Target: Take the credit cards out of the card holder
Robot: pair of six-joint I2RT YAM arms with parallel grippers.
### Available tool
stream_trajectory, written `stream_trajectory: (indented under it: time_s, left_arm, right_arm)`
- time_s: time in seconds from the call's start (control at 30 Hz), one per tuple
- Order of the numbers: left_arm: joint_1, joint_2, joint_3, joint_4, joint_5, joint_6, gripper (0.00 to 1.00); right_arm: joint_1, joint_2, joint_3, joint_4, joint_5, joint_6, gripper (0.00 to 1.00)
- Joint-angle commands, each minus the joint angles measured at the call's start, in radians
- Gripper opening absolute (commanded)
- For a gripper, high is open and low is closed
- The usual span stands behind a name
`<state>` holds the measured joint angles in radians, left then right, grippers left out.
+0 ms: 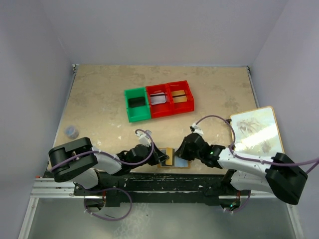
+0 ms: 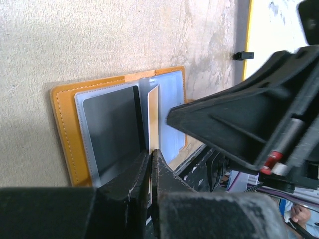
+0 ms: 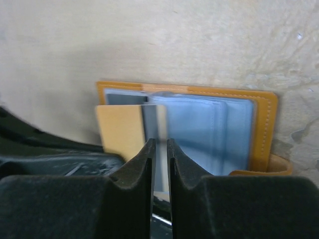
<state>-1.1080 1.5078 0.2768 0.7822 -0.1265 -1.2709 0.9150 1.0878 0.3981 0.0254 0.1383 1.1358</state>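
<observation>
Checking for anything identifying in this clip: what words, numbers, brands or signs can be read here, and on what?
No text can be read anywhere.
Tan card: face blank.
Dark card: no print visible.
White board: faint drawing, no legible letters.
Cards in the red bins: too small to tell.

No text, brand, number or sign can be read on the card holder [image 2: 62,142], the bins [image 1: 130,115] or the board [image 1: 256,130].

Green bin [image 1: 139,115] beside two red bins [image 1: 172,111] — board [image 1: 256,132] (tan-edged) at right.
</observation>
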Motion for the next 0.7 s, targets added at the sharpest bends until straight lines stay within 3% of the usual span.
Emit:
stream_trajectory:
  time_s: [0.0,0.27,0.37,0.5,0.67]
  left_arm:
    - [0.002,0.010,0.025,0.051,0.001,0.015,0.04]
    - [0.002,0.073,0.055,0.080,0.039,0.013,0.16]
    - [0.002,0.101,0.060,0.107,0.051,0.006,0.16]
    - [0.002,0.092,0.042,0.122,0.033,-0.009,0.00]
    - [0.003,-0.011,0.033,-0.005,-0.025,0.022,0.00]
  right_arm:
    - [-0.001,0.095,0.034,-0.048,0.038,0.046,0.17]
    - [0.001,0.187,0.034,-0.017,0.042,0.029,0.16]
    - [0.001,0.168,0.019,-0.011,0.041,0.046,0.16]
    - [0.001,0.125,0.012,-0.047,0.036,0.057,0.16]
    - [0.000,0.042,0.001,-0.081,0.057,0.044,0.20]
